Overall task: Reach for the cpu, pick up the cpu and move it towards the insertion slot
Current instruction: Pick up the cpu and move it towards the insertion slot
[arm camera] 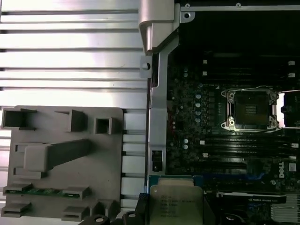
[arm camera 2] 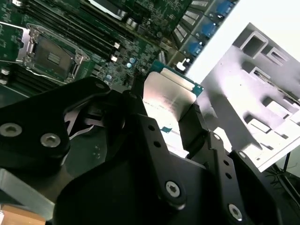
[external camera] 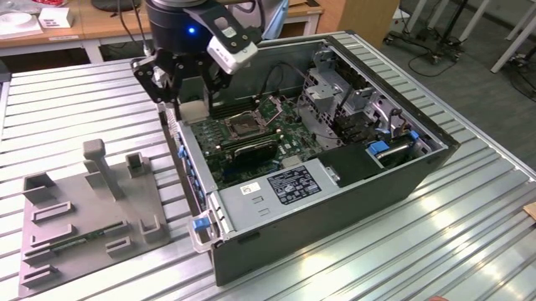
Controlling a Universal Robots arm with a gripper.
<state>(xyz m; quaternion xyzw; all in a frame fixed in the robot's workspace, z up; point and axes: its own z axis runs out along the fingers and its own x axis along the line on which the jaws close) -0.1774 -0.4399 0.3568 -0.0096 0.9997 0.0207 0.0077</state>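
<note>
Second wrist view: the gripper (arm camera 2: 169, 123) is clamped on the cpu (arm camera 2: 168, 101), its black fingers (arm camera 2: 194, 124) pressing the chip's two sides. The cpu hangs above the case's (external camera: 435, 157) edge, near the slot (external camera: 248, 123) but not yet over it. A grey fixture (external camera: 84, 213) lies beside the case.

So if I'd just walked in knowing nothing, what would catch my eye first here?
Probably the open computer case lying on the slatted metal table, its green board exposed. Above its edge on the exterior view's left hangs the black gripper, shut on the cpu, a pale silver chip. In the first wrist view the insertion slot gleams, with a grey fixture on the table beside the case.
</note>
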